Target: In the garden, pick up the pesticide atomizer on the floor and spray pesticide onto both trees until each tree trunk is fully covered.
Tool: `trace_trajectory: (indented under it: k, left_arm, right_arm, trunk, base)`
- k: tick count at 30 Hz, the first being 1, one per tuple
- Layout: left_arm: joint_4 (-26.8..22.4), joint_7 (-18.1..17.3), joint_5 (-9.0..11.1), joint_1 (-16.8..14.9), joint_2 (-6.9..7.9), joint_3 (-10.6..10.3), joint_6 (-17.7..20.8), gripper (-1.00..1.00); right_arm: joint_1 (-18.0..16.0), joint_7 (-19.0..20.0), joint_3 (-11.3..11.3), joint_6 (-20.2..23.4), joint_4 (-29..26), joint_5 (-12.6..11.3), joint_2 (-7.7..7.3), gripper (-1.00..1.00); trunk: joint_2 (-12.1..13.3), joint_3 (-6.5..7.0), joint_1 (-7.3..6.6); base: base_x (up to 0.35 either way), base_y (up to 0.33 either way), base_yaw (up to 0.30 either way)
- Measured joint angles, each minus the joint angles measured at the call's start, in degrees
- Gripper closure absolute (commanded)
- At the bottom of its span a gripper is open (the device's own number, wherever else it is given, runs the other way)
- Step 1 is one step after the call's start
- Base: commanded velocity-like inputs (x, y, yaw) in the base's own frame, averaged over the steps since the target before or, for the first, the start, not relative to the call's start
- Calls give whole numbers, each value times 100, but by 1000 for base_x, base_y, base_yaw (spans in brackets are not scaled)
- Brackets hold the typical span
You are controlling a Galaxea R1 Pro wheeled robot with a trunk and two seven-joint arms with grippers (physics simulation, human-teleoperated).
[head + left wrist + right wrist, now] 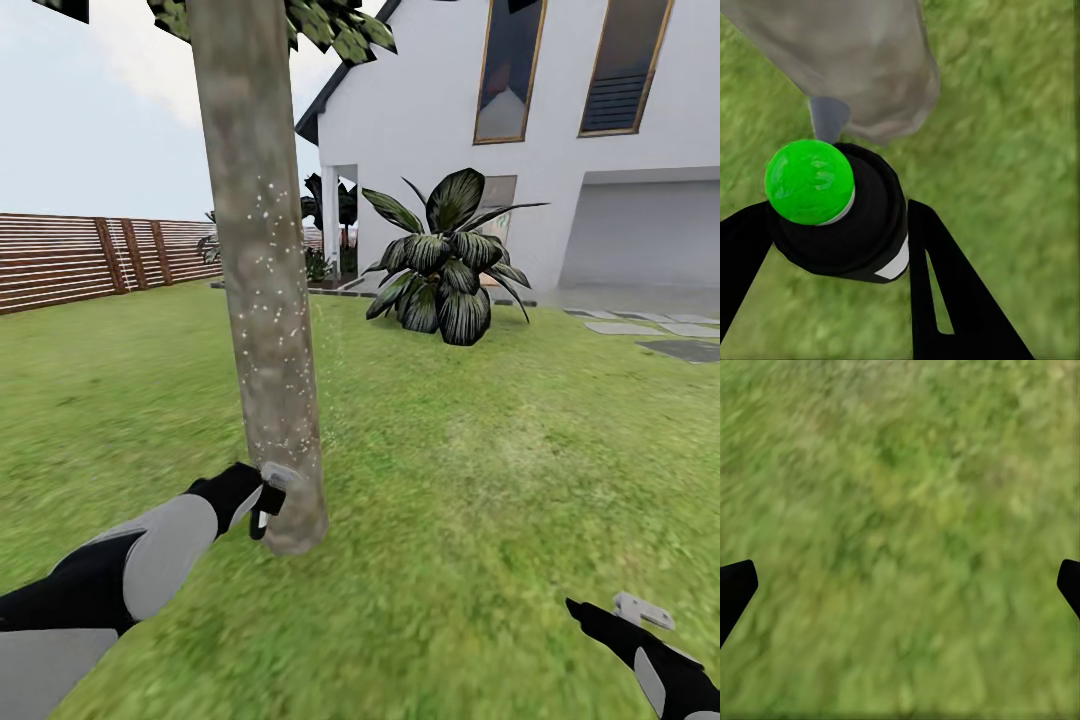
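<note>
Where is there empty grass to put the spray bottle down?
Open lawn stretches between the tree trunk, the leafy bush and the right end effector; bare grass lies under that end effector too. It is crowded at the trunk's foot, where the left end effector holds the bottle.

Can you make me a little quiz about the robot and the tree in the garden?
1. True or false: the left gripper is holding the pesticide atomizer.
2. What colour is the ball on top of the atomizer? A) red B) green C) blue
3. Fill in the word: the tiny white spray dots sit on the tree ____.

Key:
1. True. Its fingers are closed on the bottle, close to the tree trunk.
2. B, green.
3. Trunk. The right gripper hangs open over the lawn, holding nothing.
</note>
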Motion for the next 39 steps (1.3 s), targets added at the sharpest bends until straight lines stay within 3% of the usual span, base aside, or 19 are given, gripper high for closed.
trace_trajectory:
  k: [2,7,16,23,30,39]
  left_arm:
    - [1,0,-1,188,0,-2,-223,100]
    - [7,-1,-4,390,0,-5,-288,100]
    - [20,-3,2,434,-7,-6,-296,100]
    - [1,-10,241,728,8,23,-755,100]
    - [0,-12,272,737,156,25,-784,100]
    - [8,-8,275,737,150,24,-785,100]
  right_arm:
    - [0,0,0,0,-1,0,2,-100]
    - [0,0,0,0,0,0,2,-100]
    - [0,0,-4,0,-9,-8,-3,-100]
    - [0,0,-8,0,-9,-9,-3,-100]
    - [0,-2,-9,0,-9,-16,-6,-100]
    - [0,0,-9,0,-9,-18,-5,-100]
  trunk:
    - [0,0,0]
    - [0,0,0]
    - [0,1,0]
    - [0,1,0]
    - [0,1,0]
    - [0,1,0]
  base:
    - [0,0,0]
    - [0,0,0]
    - [0,25,0]
    - [0,286,0]
    - [0,316,-187]
    - [0,316,-213]
